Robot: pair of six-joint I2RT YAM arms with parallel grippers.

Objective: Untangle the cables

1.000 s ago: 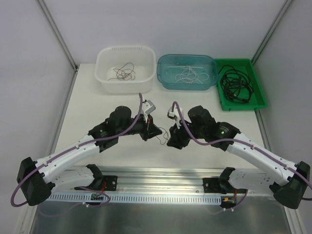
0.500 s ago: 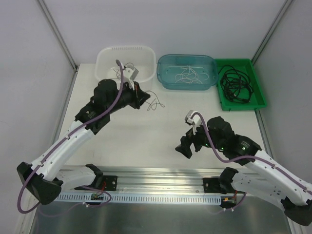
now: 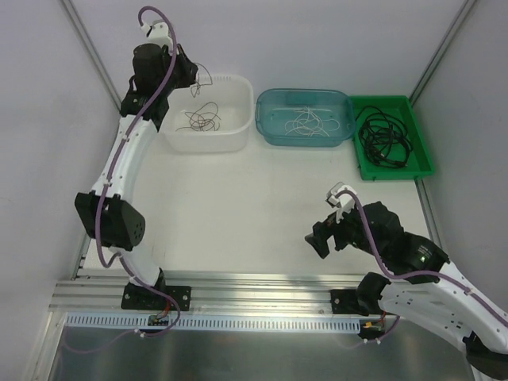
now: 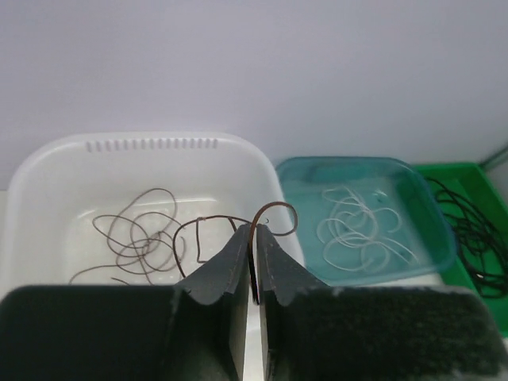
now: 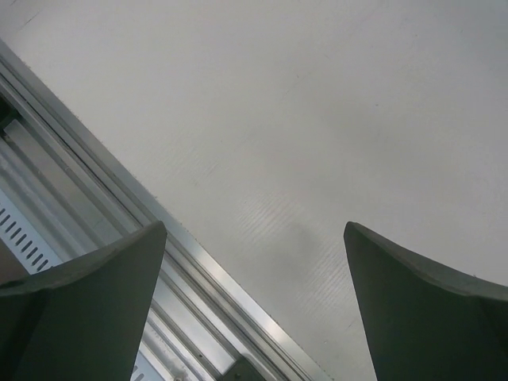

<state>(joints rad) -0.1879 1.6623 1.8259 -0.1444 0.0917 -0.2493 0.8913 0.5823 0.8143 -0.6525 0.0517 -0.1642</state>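
My left gripper (image 3: 193,76) (image 4: 254,231) is raised high over the back-left corner of the white bin (image 3: 202,141) and is shut on a thin brown wiry cable (image 4: 275,208) that curls up out of the jaws. More thin dark cables (image 3: 202,117) (image 4: 135,238) lie loosely in that bin. Thin white cables (image 3: 306,121) (image 4: 357,234) lie in the teal bin (image 3: 305,92). A thicker black cable (image 3: 384,140) lies in the green tray (image 3: 425,151). My right gripper (image 3: 321,236) (image 5: 254,230) is open and holds nothing, well above bare table near the front edge.
The three containers stand in a row along the table's back edge. A metal rail (image 3: 262,287) (image 5: 198,270) runs along the near edge, below my right gripper. Slanted frame posts (image 3: 91,51) stand at the back corners.
My left arm has swung from the table's middle up and back over the white bin, carrying the brown cable. My right gripper has opened and moved to the right.
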